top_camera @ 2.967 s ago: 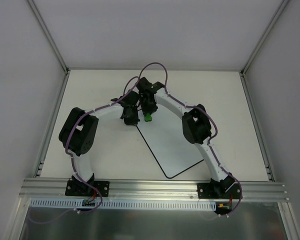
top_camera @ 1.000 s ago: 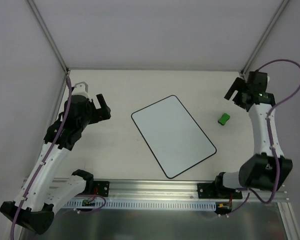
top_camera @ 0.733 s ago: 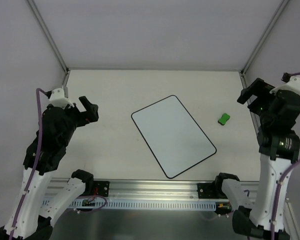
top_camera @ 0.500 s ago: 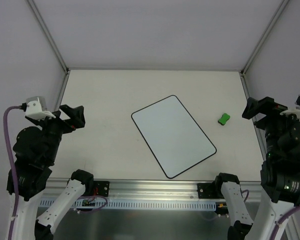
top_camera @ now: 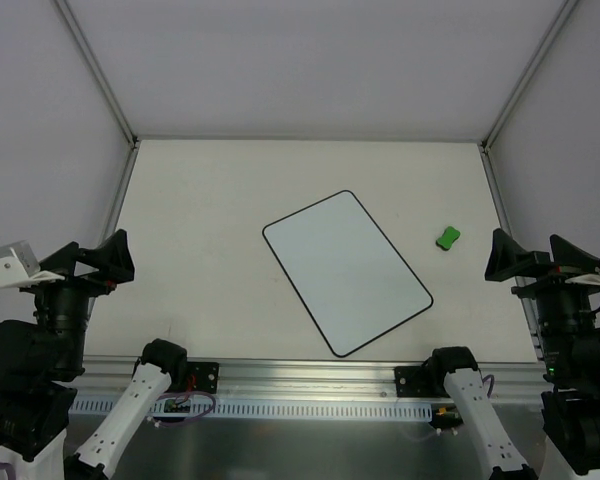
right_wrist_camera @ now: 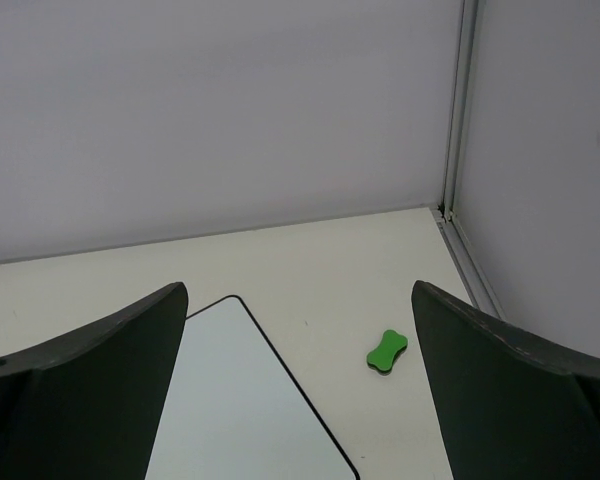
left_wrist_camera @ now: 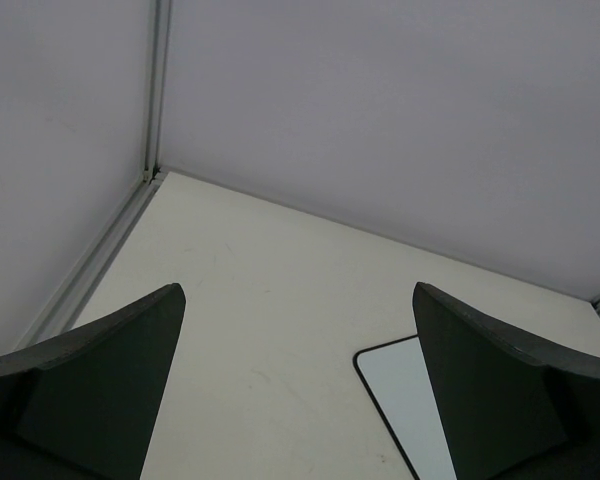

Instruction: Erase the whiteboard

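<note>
Left gripper (left_wrist_camera: pixel 298 290) hangs high above the lower left of the top view with its two dark fingers spread wide and nothing between them but bare table (top_camera: pixel 210 200). The right gripper (right_wrist_camera: pixel 298 288) mirrors it at the lower right of that view, equally wide open and holding nothing. Both are well apart from everything on the surface.

The whiteboard (top_camera: pixel 347 272) lies flat near the middle of the table, turned at an angle. Its long axis runs from the upper left down to the lower right of the top view, steeper than it is sideways, so one rounded corner points toward the back wall and the opposite one toward the rail (top_camera: pixel 300 372) at the near edge. Its white face shows no marks inside the thin black border.

A small green eraser (top_camera: pixel 447 237) sits on the table to the right of the board, apart from it, near the right-hand frame post.

Only the top view takes in the whole board. The left wrist view catches just one rounded corner at its lower right, between the fingers. The right wrist view shows more: a corner and a long border edge slanting down to the right, with the eraser beside it, lying tilted.
</note>
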{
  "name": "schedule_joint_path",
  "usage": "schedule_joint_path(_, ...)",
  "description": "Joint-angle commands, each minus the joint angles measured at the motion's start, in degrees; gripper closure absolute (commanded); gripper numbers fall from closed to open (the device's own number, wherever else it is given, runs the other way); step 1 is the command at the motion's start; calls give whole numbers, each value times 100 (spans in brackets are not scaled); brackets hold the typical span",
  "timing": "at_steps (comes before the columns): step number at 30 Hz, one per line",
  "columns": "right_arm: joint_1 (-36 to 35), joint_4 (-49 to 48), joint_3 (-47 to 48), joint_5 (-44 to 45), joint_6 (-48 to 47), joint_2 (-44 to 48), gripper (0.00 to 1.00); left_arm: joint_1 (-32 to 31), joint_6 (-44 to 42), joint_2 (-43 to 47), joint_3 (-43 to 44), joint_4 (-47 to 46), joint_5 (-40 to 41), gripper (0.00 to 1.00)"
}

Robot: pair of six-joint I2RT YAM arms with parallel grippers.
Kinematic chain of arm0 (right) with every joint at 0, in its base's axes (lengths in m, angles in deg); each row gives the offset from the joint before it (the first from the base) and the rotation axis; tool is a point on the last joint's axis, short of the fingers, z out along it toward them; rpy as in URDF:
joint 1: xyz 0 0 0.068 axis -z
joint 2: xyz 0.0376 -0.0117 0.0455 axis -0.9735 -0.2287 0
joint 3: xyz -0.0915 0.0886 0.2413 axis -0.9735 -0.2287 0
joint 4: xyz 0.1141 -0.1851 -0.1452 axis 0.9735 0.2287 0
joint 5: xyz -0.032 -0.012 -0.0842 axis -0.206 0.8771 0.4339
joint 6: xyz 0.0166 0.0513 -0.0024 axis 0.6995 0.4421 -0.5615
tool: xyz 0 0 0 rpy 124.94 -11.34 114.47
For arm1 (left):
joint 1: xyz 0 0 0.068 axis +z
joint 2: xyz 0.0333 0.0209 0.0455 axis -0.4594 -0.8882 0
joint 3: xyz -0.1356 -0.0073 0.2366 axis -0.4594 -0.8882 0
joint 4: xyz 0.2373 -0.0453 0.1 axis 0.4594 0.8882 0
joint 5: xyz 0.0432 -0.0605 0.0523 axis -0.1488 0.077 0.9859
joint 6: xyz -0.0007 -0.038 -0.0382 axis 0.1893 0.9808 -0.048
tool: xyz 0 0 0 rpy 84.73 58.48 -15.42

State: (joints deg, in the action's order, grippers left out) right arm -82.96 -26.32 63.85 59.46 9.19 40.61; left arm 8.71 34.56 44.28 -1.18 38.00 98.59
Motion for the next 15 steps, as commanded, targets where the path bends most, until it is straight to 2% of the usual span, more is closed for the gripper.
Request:
schedule_joint_path(1,-199,-278,-223,350,-282,56,1,62,-98,120,-90,-7,201,1)
schedule_joint_path(15,-411,-428,-408,491,-449,117,1,62,-45,-20,-187,-7,184,1)
